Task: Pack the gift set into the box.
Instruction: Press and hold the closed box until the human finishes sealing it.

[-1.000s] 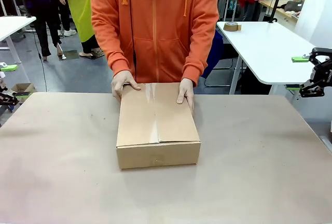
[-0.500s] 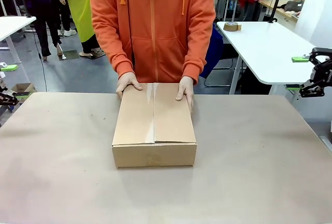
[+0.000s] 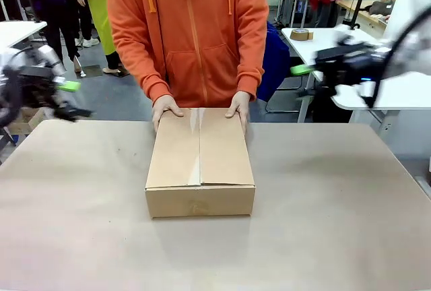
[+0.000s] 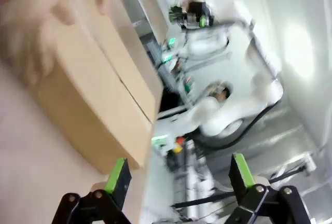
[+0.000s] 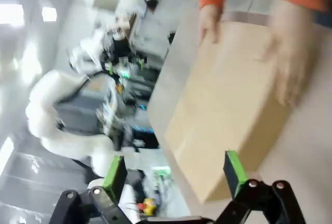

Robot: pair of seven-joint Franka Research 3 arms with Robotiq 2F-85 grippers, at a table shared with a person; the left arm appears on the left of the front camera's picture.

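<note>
Both robot arms have swung into the front view since half a second ago, when the left one was barely in frame and the right one sat parked at the right edge; both are now smeared by motion blur. At the left edge of the front view, the robot's left hand hangs above the far left corner of the desk, well apart from the box. Its own wrist view shows the left hand with its two green-padded fingers spread wide and nothing between them, the box lying slantwise in the upper left of that frame. In the middle of the front view, the brown cardboard box rests flat on the desk where it was before, its top flaps closed and meeting in a seam down the centre. A person in an orange hooded top stands at the far side, and the person's hands rest on the two far corners of the box. At the upper right, the robot's right hand is raised off the desk, in front of a white table carrying a roll of tape. Its wrist view shows the right hand likewise spread open and holding nothing, with the box in the right half of that frame.
</note>
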